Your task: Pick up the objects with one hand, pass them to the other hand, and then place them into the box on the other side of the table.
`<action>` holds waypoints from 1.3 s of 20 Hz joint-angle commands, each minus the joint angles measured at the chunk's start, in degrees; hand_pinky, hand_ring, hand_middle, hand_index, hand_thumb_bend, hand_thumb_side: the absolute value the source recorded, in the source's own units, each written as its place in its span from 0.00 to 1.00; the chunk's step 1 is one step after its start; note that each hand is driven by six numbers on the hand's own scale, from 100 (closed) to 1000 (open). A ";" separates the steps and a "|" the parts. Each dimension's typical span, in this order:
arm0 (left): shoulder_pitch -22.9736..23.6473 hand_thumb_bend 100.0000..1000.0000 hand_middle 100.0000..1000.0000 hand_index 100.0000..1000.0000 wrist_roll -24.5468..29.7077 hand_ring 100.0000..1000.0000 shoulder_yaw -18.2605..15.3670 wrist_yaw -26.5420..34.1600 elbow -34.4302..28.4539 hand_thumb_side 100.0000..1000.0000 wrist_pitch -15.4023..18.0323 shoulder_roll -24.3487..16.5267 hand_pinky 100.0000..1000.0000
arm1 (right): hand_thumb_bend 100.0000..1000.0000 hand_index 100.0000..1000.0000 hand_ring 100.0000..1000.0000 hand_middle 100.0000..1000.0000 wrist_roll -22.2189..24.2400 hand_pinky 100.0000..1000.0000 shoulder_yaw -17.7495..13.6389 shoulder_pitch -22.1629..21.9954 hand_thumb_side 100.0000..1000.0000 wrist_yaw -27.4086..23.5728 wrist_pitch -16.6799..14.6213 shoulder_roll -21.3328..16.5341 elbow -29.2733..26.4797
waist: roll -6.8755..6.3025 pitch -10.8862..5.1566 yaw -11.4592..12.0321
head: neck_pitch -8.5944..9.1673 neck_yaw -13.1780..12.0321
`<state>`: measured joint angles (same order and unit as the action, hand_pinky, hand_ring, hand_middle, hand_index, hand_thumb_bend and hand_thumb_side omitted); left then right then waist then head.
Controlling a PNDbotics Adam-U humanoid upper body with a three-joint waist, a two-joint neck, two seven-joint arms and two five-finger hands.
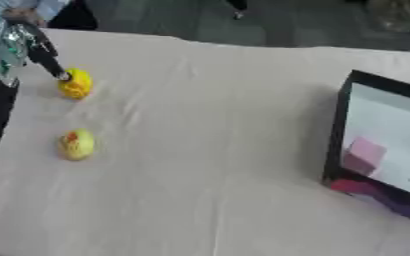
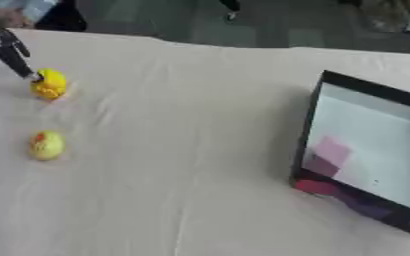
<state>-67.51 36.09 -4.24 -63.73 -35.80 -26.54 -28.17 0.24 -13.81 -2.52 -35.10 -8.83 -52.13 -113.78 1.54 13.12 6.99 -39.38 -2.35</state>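
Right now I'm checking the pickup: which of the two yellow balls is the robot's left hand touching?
The far yellow ball: the left hand has a fingertip on it. The near yellow ball with the orange patch lies untouched.

We see only part of the left hand [image 1: 20, 47]: the picture's left edge cuts it off, and blur hides how its fingers sit against the upper yellow toy [image 1: 75, 83]. The box [image 1: 385, 95] runs off the right edge. One pink shape [image 1: 363, 155] inside it is a cube.
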 commanded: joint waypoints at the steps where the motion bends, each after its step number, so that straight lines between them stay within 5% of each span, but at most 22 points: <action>1: -0.80 0.38 0.72 0.80 -1.06 0.82 -0.59 0.35 -0.14 0.00 -0.95 -2.05 0.83 | 0.00 0.93 1.00 0.88 -0.09 1.00 -0.31 0.51 0.72 1.00 -0.09 -0.76 -0.81 | 0.84 0.31 -0.29 | 1.16 -0.41; 15: -0.39 0.32 0.73 0.78 -0.38 0.83 -0.93 -0.23 1.18 0.00 -2.16 -2.29 0.83 | 0.00 0.93 1.00 0.88 -0.47 1.00 0.22 0.95 0.74 3.66 0.11 1.13 -0.81 | 1.11 2.15 -1.58 | 2.57 -1.55; 26: -0.90 0.10 0.65 0.58 4.76 0.79 -0.73 -1.82 1.93 0.00 -0.33 -2.32 0.82 | 0.00 0.93 1.00 0.87 -1.36 1.00 0.40 0.30 0.74 4.79 0.76 1.64 -0.81 | 0.94 2.10 -1.72 | 1.58 -1.56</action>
<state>-67.28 39.63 -4.79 -65.03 -33.70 -26.41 -28.25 -0.82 -12.92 -2.30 -30.54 -7.95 -49.16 -113.78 1.83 15.38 5.37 -37.70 -3.89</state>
